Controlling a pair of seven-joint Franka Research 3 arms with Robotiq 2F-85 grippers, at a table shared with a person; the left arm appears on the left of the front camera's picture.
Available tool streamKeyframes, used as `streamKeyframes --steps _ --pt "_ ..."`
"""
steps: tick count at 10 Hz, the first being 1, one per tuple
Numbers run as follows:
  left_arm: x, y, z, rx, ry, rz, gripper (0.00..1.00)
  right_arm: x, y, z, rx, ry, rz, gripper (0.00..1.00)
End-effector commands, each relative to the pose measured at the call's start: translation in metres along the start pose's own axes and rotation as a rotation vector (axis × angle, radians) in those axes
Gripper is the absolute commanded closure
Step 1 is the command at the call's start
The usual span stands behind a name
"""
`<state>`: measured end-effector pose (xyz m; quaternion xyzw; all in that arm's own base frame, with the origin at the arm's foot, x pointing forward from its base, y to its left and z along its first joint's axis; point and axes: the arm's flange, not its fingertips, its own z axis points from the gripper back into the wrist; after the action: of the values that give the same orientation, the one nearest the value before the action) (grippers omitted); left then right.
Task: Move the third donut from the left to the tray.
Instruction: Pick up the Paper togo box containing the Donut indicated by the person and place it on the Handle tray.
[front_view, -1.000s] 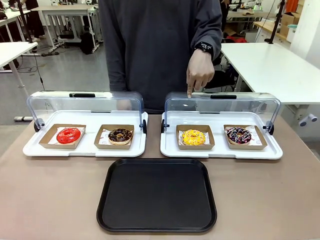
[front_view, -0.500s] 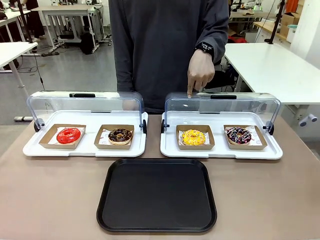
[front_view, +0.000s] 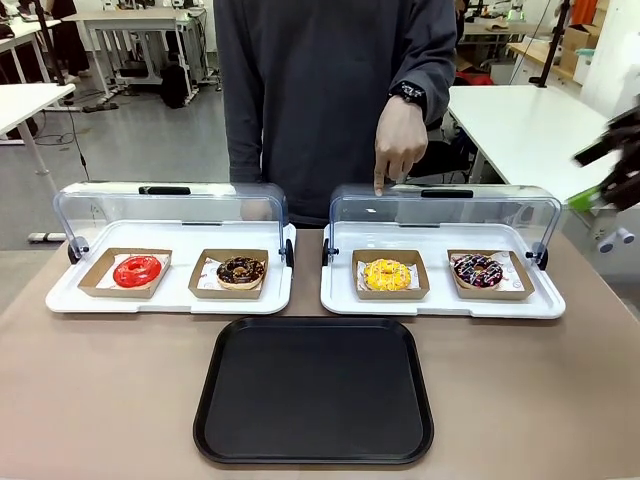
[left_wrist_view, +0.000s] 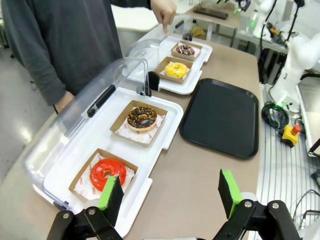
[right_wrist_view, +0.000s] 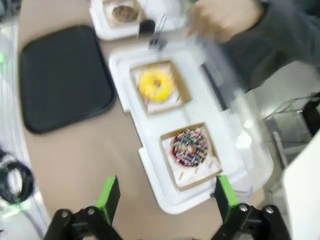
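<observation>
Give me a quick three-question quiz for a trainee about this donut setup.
1. True or false: the yellow donut already lies on the black tray.
2. Which donut shares the yellow one's white tray? A red, B plain chocolate, C chocolate with sprinkles.
3. How many donuts sit in cardboard holders?
Key: 1 false, it is in its holder. 2 C. 3 four.

Blurred yellow donut (right_wrist_view: 156, 85) and tray (right_wrist_view: 60, 75)

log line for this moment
yellow donut: in holder; black tray: no donut; left gripper: open; right gripper: open; person's hand: pointing
</observation>
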<state>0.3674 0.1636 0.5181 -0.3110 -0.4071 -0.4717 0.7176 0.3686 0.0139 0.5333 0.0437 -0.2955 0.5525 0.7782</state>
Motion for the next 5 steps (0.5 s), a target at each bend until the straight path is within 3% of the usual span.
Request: streamKeyframes --steps 1,4,5 --pt "0.0 -0.001 0.002 -0.005 -0.009 -0.012 0.0 0.006 0.011 -0.056 0.035 0.163 0.036 0.0" --pt "0.0 -0.001 0.002 -0.005 -0.009 -0.012 0.0 0.021 0.032 -0.105 0.083 0.216 0.087 0.0" --pt "0.0 -0.001 0.002 -0.005 -0.009 -0.012 0.0 0.023 0.038 -0.078 0.21 0.11 0.026 0.0"
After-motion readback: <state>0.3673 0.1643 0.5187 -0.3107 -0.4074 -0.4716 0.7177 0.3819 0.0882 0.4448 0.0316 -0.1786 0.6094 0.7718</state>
